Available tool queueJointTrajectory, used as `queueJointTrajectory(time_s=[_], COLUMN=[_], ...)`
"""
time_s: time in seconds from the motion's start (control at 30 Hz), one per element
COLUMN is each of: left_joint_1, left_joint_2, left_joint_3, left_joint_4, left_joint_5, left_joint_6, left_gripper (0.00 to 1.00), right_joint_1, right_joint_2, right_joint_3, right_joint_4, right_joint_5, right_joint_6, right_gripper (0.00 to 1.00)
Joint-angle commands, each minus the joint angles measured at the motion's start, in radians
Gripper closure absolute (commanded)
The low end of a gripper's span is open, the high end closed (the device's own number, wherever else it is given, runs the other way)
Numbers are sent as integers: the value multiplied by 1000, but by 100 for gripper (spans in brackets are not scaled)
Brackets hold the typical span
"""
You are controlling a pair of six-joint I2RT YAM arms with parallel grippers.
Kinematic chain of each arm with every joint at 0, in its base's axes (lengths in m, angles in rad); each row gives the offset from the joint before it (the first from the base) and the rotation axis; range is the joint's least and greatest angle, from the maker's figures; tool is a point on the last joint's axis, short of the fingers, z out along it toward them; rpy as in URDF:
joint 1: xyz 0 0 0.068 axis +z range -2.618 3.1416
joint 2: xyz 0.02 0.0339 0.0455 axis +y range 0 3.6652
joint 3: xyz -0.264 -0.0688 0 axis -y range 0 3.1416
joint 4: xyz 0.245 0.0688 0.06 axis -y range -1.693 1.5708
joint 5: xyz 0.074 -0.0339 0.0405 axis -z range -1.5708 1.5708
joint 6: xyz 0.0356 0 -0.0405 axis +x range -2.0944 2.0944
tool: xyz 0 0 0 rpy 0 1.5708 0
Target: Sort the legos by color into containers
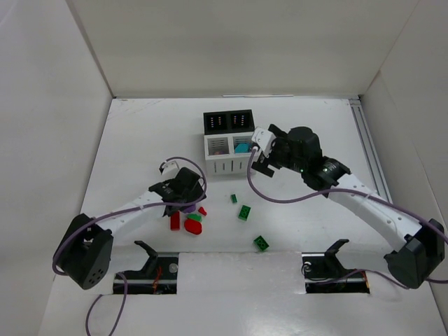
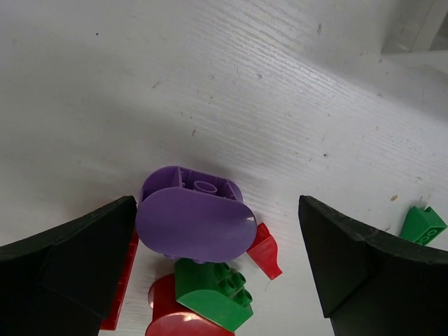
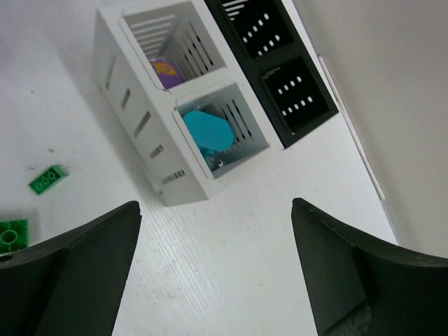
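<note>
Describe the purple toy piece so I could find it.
On the left half of the white table, a cluster of toy pieces lies under the left claw. The purple piece sits at its far edge, inside the open claw. It alone is purple there; its neighbours are red and green.

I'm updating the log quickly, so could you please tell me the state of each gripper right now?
Left gripper: open, empty, over the purple lego.
Right gripper: open, empty, near the bin.
</note>
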Motion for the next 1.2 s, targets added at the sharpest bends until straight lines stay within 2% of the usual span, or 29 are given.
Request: queueJointTrajectory(time_s=[0.0, 0.1, 0.2, 0.23, 0.37, 0.4, 0.5, 0.53, 0.73, 0.8, 0.9, 0.93, 0.97, 1.07, 1.17], left_joint_1=[-8, -17, -17, -17, -17, -17, -17, -17, -17, -17, -17, -17, -17, -17, -17], left_joint_2=[27, 50, 72, 72, 72, 72, 72, 72, 50, 29, 6, 6, 6, -16, -26], left_joint_3=[37, 37, 48, 48, 57, 57, 66, 78, 135, 152, 163, 163, 163, 143, 91], left_joint_4=[21, 21, -4, -4, -13, -13, -13, -24, -42, -42, -30, -30, -51, -117, -118], left_joint_5=[-17, -28, -48, -48, -57, -57, -66, -77, -86, -86, -51, -36, -22, 24, 24], left_joint_6=[10, 10, 1, -12, -12, -12, -12, -12, 20, 36, 83, 83, 62, -7, -111], left_gripper=[0, 1, 7, 13, 26, 36, 48, 55, 68, 66, 58, 52, 41, 32, 29], right_joint_1=[-34, -43, -54, -65, -83, -94, -105, -105, -132, -141, -161, -161, -170, -170, -180], right_joint_2=[-40, -60, -69, -81, -90, -100, -118, -118, -158, -170, -179, -190, -190, -190, -190], right_joint_3=[-4, -15, -26, -35, -44, -55, -55, -64, -82, -96, -106, -106, -115, -127, -139], right_joint_4=[-3, -3, -3, -3, -12, -13, -13, -13, -22, -22, -40, -40, -54, -63, -53], right_joint_5=[30, 30, 30, 30, 30, 30, 30, 30, 30, 30, 30, 30, 30, 30, 30], right_joint_6=[17, 17, 26, 26, 26, 26, 26, 26, 26, 36, 36, 36, 36, 45, 45], right_gripper=[7, 7, 7, 7, 7, 7, 7, 7, 7, 7, 7, 6, 6, 6, 6])
